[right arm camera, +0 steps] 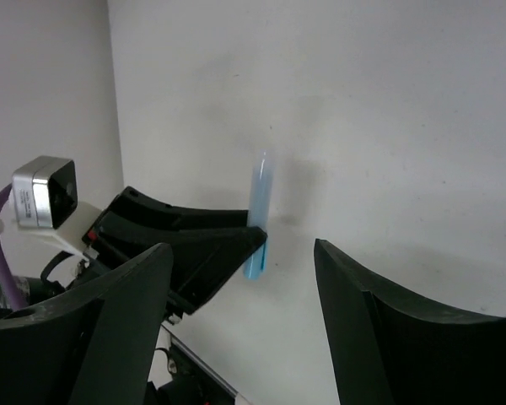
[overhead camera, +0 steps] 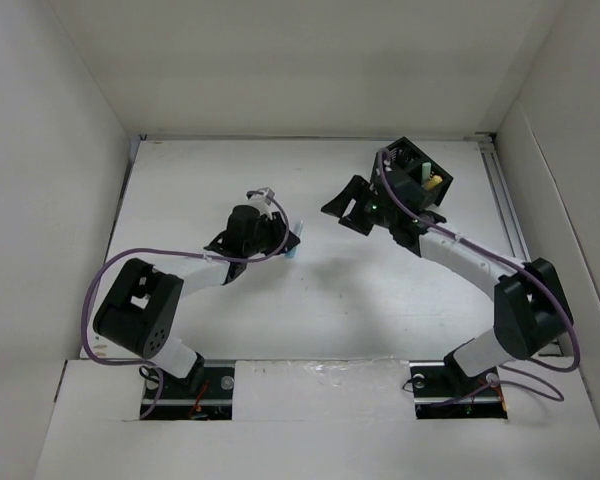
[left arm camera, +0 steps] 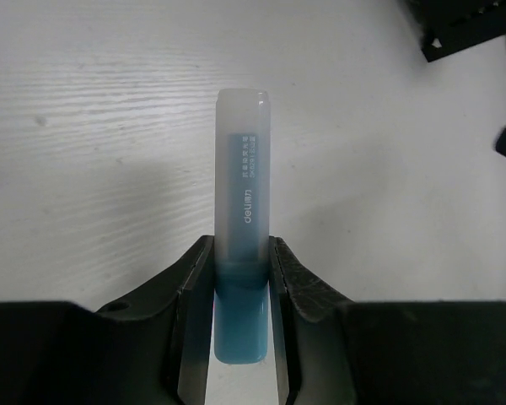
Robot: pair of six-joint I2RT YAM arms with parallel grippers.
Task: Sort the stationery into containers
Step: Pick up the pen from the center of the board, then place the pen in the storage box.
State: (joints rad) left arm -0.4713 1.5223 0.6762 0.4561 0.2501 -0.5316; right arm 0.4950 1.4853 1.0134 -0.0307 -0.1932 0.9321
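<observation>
My left gripper point(overhead camera: 288, 240) is shut on a pale blue highlighter point(overhead camera: 294, 252) and holds it over the middle of the table. In the left wrist view the fingers point(left arm camera: 282, 270) clamp the highlighter point(left arm camera: 244, 169) near its blue end, and its clear body sticks out ahead. My right gripper point(overhead camera: 342, 207) is open and empty, just right of the left one and facing it. In the right wrist view the highlighter point(right arm camera: 259, 190) and the left gripper point(right arm camera: 194, 245) show between its spread fingers point(right arm camera: 379, 312). The black mesh organizer point(overhead camera: 427, 160) stands at the back right, with yellow and green ends showing inside.
White walls close in the table on the left, back and right. A metal rail point(overhead camera: 507, 215) runs along the right edge. The right arm point(overhead camera: 460, 255) partly covers the organizer's front. A black part of the right gripper point(left arm camera: 468, 25) shows at the left wrist view's top right.
</observation>
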